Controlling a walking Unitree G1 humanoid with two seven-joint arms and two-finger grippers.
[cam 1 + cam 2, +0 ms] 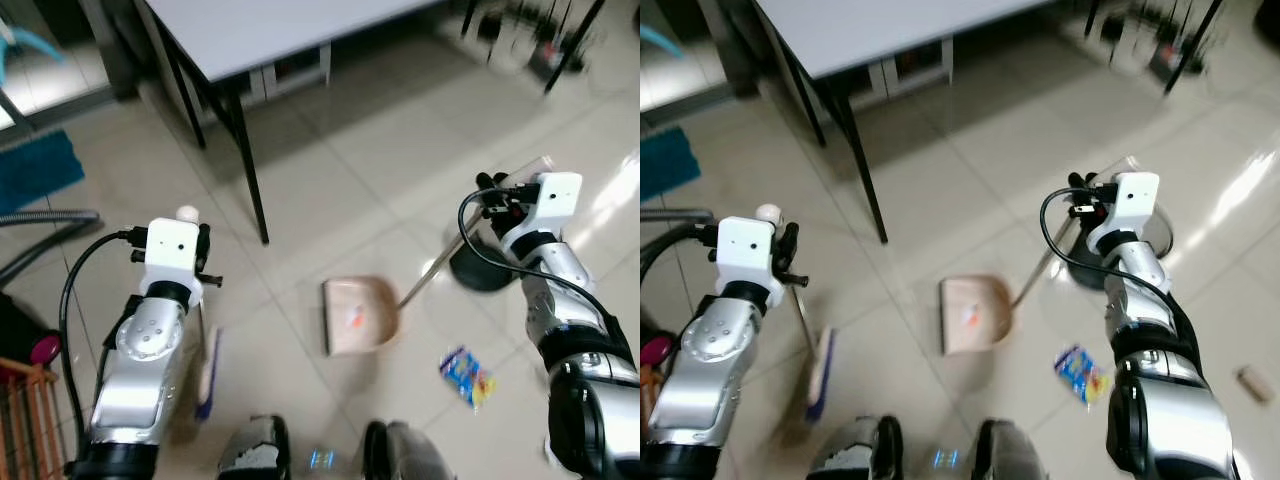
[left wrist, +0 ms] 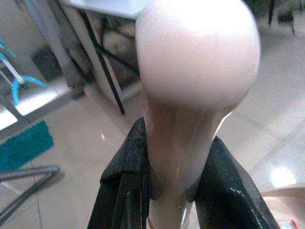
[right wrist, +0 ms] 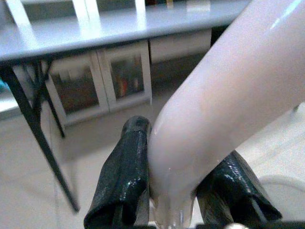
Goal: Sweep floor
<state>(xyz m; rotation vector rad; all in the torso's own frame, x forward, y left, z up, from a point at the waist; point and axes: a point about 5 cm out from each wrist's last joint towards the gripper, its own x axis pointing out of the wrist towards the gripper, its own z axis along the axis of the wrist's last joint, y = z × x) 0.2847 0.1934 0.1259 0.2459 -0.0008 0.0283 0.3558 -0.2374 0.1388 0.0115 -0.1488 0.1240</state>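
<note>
Your left gripper (image 2: 167,191) jaws are clenched on the broom handle (image 2: 190,95); right gripper (image 3: 181,191) jaws grasp the dustpan handle (image 3: 228,95), dustpan (image 1: 358,315) on floor.

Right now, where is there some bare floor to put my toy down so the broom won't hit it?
Bare tiles lie between the table leg and the dustpan. It is crowded lower down: the broom, held by the left gripper, the dustpan with its handle in the right gripper, and the blue-yellow wrapper.

Glossy beige tiled floor (image 1: 330,170), pink plastic dustpan (image 1: 358,315) resting mid-floor, blue-yellow crumpled snack wrapper (image 1: 467,375) lying nearby
</note>
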